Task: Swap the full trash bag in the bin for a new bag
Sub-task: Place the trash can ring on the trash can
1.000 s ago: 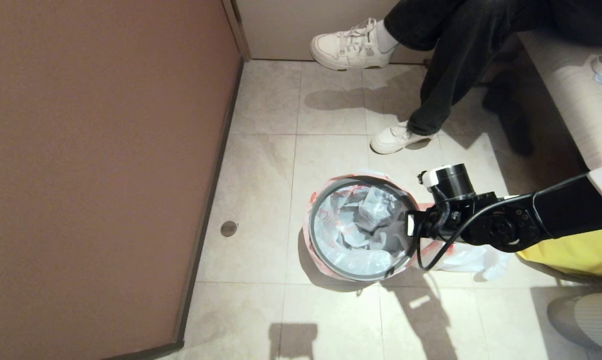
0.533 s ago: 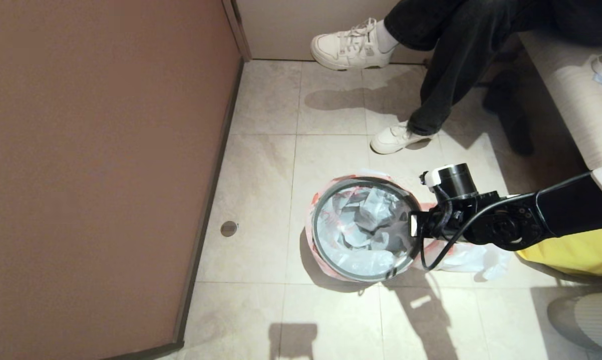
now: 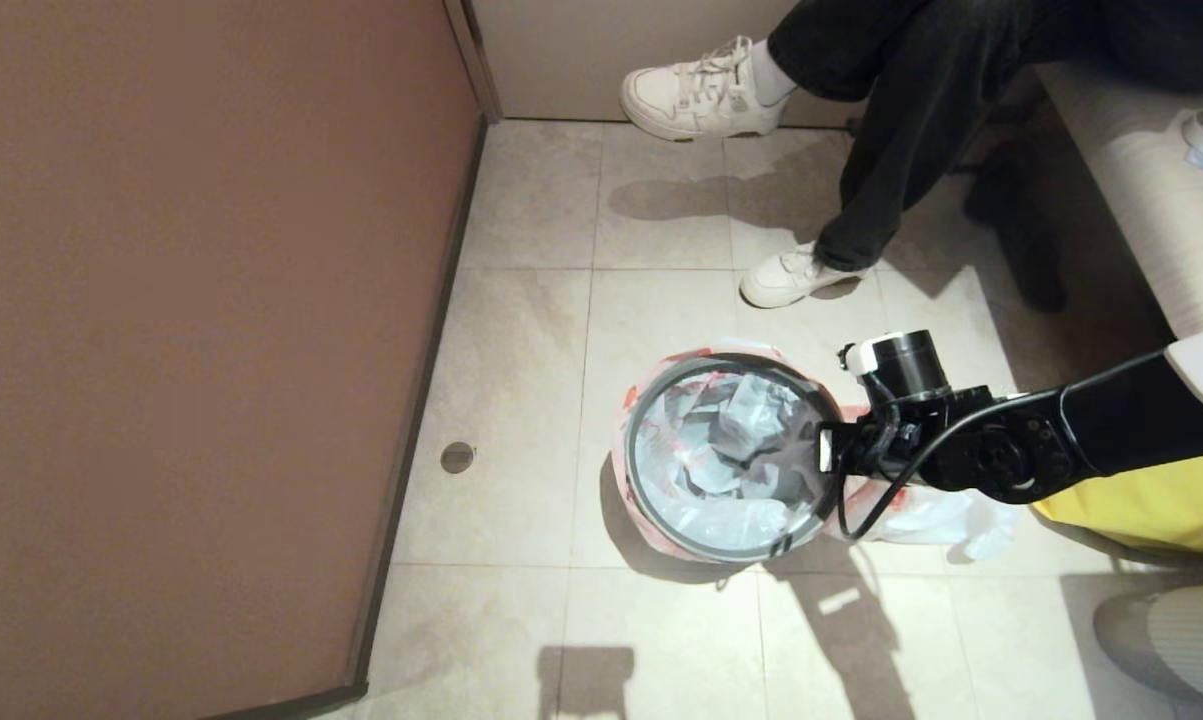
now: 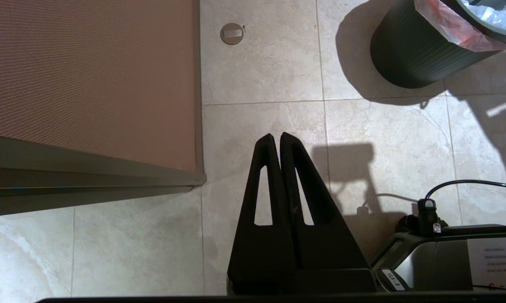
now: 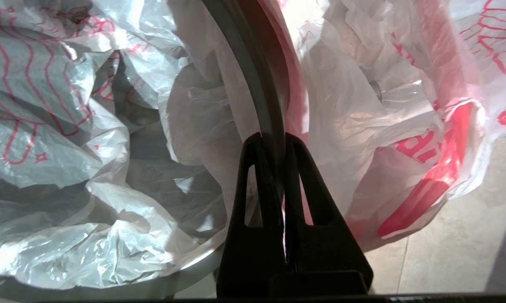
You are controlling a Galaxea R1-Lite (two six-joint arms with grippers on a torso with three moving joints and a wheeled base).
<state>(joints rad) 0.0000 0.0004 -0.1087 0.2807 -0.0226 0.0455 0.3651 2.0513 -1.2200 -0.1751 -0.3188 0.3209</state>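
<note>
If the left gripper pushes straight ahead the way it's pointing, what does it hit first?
Probably bare floor tile: the shut left gripper points down at it, with the bin off to one side. Depth is unclear.

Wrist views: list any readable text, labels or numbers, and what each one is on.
"YLA-8", roughly: on the strip label on the robot's body; small, so uncertain.
Unreadable: printed lines on the white sticker beside it, too small.
Possibly "UP": bold red letters on the full trash bag, creased and upside down; not certain.
No words: the new bag in the bin shows only red line drawings.
Head view: nothing readable.
</note>
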